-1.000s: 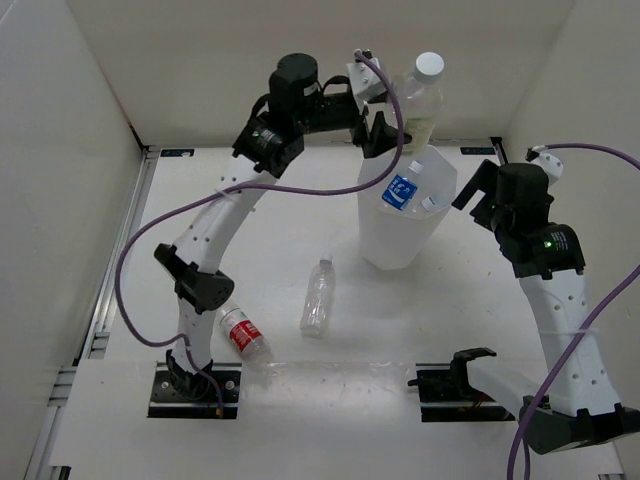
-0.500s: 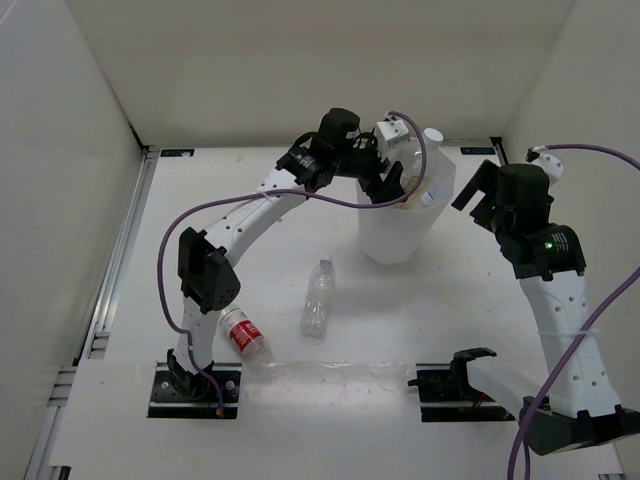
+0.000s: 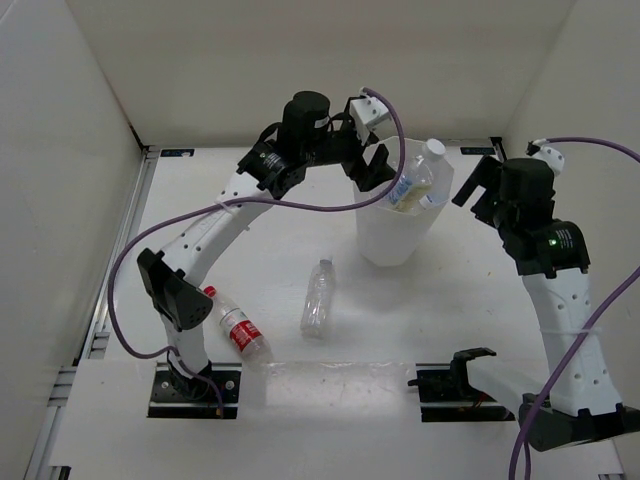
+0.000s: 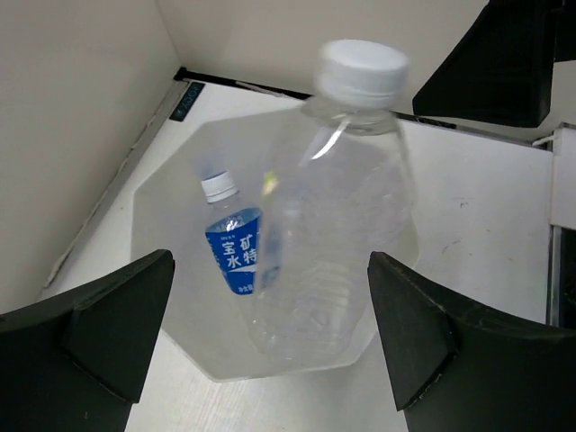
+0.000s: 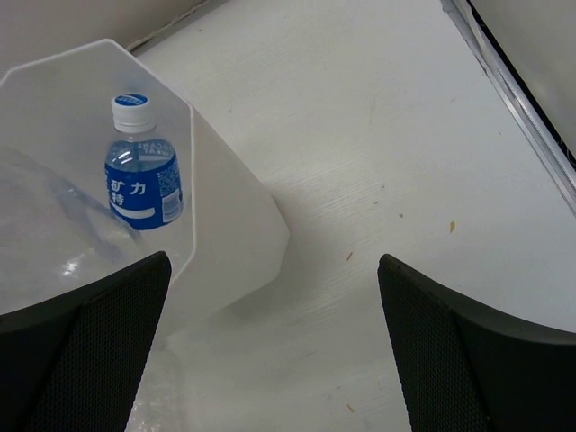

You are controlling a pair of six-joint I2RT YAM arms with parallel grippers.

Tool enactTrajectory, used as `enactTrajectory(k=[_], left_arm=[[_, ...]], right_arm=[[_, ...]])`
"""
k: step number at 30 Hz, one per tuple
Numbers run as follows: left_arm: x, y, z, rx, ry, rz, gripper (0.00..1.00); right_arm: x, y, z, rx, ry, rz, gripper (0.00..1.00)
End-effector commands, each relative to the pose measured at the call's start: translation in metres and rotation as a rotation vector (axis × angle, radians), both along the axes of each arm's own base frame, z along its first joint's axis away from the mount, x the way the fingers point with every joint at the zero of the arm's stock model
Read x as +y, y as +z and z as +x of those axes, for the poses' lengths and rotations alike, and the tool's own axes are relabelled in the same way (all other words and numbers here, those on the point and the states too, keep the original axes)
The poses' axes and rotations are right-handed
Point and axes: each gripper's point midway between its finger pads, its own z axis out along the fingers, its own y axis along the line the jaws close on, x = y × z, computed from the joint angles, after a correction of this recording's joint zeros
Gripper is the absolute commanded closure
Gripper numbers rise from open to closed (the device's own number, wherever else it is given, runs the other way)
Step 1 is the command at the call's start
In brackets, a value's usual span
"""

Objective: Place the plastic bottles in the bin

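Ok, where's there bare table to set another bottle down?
Bare table lies between the tall white octagonal plastic bin and the right arm, and left of the left arm by the rail. Crowded: front left, where the unlabelled clear plastic bottle and red-labelled bottle lie.

"宝矿力水特" on blue-labelled bottle (image 4: pixel 229 256)

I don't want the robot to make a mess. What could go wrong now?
The big clear bottle leans in the bin with its cap poking over the rim, so it might tip out. The open left hand hangs just above and could bump it when moving off. The red-label bottle lies close to the left arm's base, maybe awkward to grab.
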Motion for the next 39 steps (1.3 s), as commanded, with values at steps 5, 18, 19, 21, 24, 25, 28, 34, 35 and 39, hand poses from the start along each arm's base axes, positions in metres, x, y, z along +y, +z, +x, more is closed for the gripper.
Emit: enactTrajectory(k=[5,18,19,21,24,25,28,34,35,39], left_arm=[[0.027,0.051,0.009,-0.093,0.151,-0.051,0.01],[0.2,-0.057,-0.006,-0.121,0.425,0.54,0.01],[0.224,-0.103,-0.023,0.008,0.42,0.67,0.01],[0.258,-0.132,-0.041,0.12,0.456,0.725,0.01],[0.304,-0.179,-0.083,0.136,0.355,0.822,0.01],[0.316,-0.186,-0.089,-0.013,0.246,0.914,0.01],[0.334,-0.212,-0.125,-0.302,0.102,0.977,0.01],[0.332,-0.267,-0.169,-0.31,-0.315,1.125,0.01],[0.331,-0.272,-0.168,-0.291,-0.335,1.141,0.01],[0.335,-0.298,-0.171,-0.287,-0.472,1.234,0.01]], right_arm=[[0.002,0.024,0.001,-0.047,0.046,-0.023,0.01],[-0.003,0.072,-0.014,-0.149,0.089,-0.084,0.01],[0.002,0.066,-0.013,-0.134,0.112,-0.076,0.01],[0.007,0.043,-0.01,-0.077,0.135,-0.078,0.01],[0.015,0.017,-0.009,-0.014,0.161,-0.045,0.01],[0.018,0.012,-0.009,-0.001,0.172,-0.047,0.01],[0.033,-0.002,-0.007,0.03,0.223,-0.052,0.01],[0.052,-0.022,-0.002,0.091,0.269,-0.101,0.01],[0.054,-0.022,-0.003,0.089,0.266,-0.098,0.01],[0.058,-0.022,-0.004,0.086,0.275,-0.111,0.01]])
